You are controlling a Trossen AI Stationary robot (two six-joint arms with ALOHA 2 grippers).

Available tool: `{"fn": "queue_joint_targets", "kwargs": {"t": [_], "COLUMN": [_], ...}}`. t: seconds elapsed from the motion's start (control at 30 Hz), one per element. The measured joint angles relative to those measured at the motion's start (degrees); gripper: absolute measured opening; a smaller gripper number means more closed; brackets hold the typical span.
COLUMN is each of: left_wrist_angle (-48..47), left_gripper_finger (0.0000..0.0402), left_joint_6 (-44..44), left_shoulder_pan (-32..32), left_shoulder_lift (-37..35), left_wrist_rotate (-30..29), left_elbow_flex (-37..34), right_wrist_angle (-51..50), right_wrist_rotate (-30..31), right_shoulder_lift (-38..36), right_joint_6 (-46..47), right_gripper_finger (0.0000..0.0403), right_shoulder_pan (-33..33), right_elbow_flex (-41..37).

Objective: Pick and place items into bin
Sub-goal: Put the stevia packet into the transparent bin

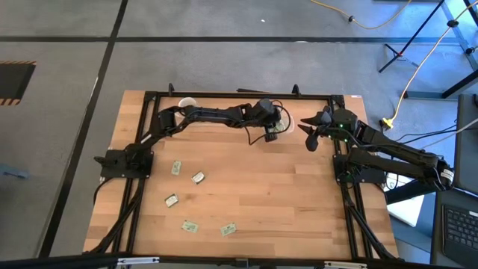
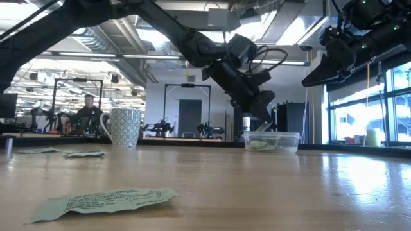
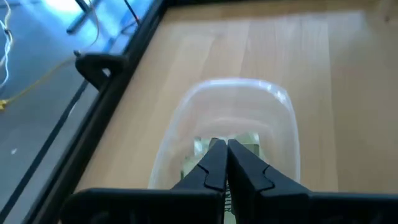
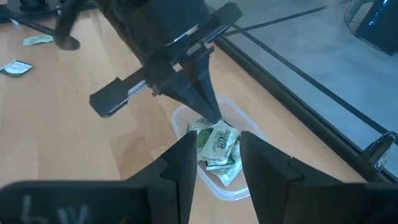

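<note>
Table [image 1: 284, 202]: pale wooden top inside a black frame, seen from above.

Bin [image 4: 186, 121]: shallow clear plastic tub at the far edge of the table, right of centre in the high view. It also shows in the left wrist view [image 3: 233, 118] and the low view [image 2: 273, 141]. Contents: a loose pile of green-and-white packets [image 4: 217, 146], overlapping one another.

Left gripper [image 4: 214, 121]: reaches across the far side of the table and points down into the bin. Its fingers [image 3: 217, 165] are pressed together tip to tip, with a packet held between them. The tips sit just over the piled packets; contact cannot be told.

Right gripper [image 4: 219, 155]: hangs above the table beside the bin, on the right, pointing toward it. Its fingers [image 4: 183, 165] stand partly apart and hold nothing.

Loose packets on the table, five in the high view, all on the left half, well apart from the bin: one [image 1: 177, 168], one [image 1: 198, 177] near it, one [image 1: 171, 199], one [image 1: 190, 226], one [image 1: 228, 229] toward the near edge. Each lies flat.

Mug [image 2: 124, 126]: white, upright, handle showing, at the far left corner of the table, near the left arm.

Background: a person [image 2: 88, 110] sits in the room beyond the table, in the low view.
</note>
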Motion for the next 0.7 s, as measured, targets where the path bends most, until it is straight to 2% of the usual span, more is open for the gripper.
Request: {"fn": "queue_joint_targets", "kwargs": {"t": [0.2, 0.43, 0.53, 0.7], "left_wrist_angle": [-2.74, -3.2, -7.32, -18.66], "left_gripper_finger": [0.0011, 0.0063, 0.0078, 0.0085], "left_joint_6": [-1.22, -1.22, -0.04, 7.67], "left_shoulder_pan": [-0.02, -0.02, -0.08, -1.76], "left_shoulder_lift": [-0.34, -0.68, -3.17, -10.94], "left_wrist_rotate": [-0.33, -2.33, -3.22, -3.37], "left_elbow_flex": [0.02, 0.02, 0.02, 0.15], "right_wrist_angle": [-0.03, -0.21, -0.54, -1.69], "right_wrist_rotate": [-0.02, -0.05, -0.07, -0.11], "right_shoulder_lift": [0.0, 0.0, 0.0, -0.02], "right_joint_6": [-0.02, 0.05, 0.04, 1.57], "right_gripper_finger": [0.0126, 0.0126, 0.0126, 0.0126], "right_shoulder_pan": [0.02, 0.02, 0.0, 0.0], "right_elbow_flex": [0.0, 0.0, 0.0, 0.0]}}
